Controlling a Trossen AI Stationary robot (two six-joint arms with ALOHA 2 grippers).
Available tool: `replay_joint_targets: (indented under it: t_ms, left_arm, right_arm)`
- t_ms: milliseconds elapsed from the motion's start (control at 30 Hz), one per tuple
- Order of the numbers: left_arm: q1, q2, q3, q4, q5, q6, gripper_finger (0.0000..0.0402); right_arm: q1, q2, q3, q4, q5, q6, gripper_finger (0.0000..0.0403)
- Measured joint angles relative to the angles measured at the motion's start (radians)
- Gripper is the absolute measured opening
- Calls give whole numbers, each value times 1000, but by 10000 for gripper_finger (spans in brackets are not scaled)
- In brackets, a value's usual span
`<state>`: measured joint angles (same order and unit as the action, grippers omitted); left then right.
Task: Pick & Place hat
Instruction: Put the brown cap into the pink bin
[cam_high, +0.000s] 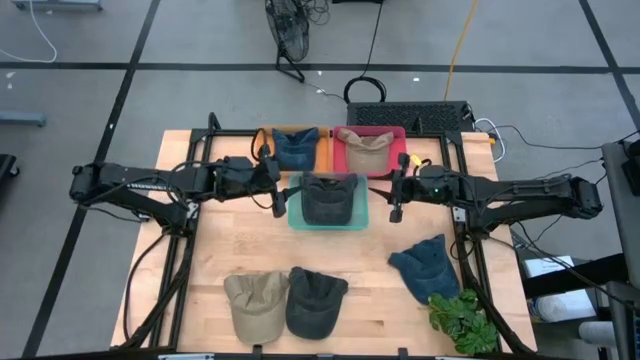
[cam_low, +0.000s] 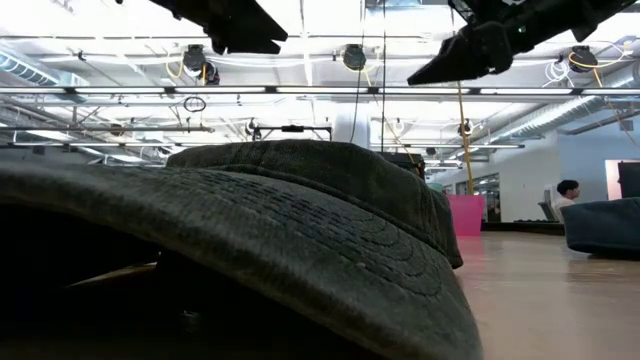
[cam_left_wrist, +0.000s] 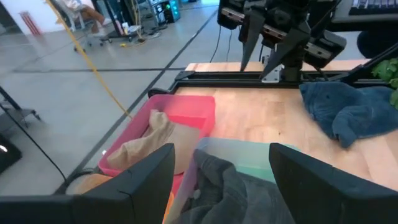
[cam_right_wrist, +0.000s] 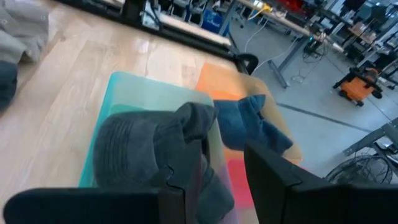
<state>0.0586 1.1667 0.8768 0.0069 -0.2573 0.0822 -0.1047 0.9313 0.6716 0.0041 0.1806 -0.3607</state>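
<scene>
A dark grey hat (cam_high: 329, 198) lies in a teal bin (cam_high: 296, 222) at mid table. Behind it, a blue hat (cam_high: 296, 148) sits in an orange bin (cam_high: 323, 150) and a tan hat (cam_high: 362, 146) in a red bin (cam_high: 395, 133). Loose on the table near the front lie a tan hat (cam_high: 255, 303), a dark hat (cam_high: 315, 300) and a blue hat (cam_high: 425, 265). My left gripper (cam_high: 281, 200) hangs open at the teal bin's left edge, above the grey hat (cam_left_wrist: 236, 186). My right gripper (cam_high: 397, 200) is open just right of that bin, and the grey hat (cam_right_wrist: 143, 143) shows past its fingers.
A green plant (cam_high: 462, 320) stands at the table's near right corner. A dark frame (cam_high: 455, 215) runs along the table's sides and back. In the low view the front dark hat (cam_low: 300, 230) fills the foreground. Bare wood (cam_high: 380, 290) lies between the front dark and blue hats.
</scene>
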Motion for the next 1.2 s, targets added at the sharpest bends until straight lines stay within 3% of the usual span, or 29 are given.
replay_joint_targets:
  t_ms: [200,333,567,700,833,1033,1200]
  left_arm:
    - [-29,0,0,-51,3,-134,271]
    - [-64,0,0,-93,4,-144,271]
    - [-117,0,0,-110,4,-145,271]
    - [-161,0,0,-206,0,-191,271]
    - [-234,0,0,-317,8,-334,271]
    - [-404,0,0,-536,120,-653,271]
    - [-551,40,-1,-652,130,-813,271]
  right_arm:
    - [0,3,0,-4,0,11,100]
    - [2,2,0,0,-2,134,100]
    - [2,2,0,30,-41,200,100]
    - [7,3,0,30,-62,240,100]
    - [17,3,0,21,-121,276,100]
    - [45,3,0,21,-142,310,100]
    - [74,3,0,-14,-191,352,100]
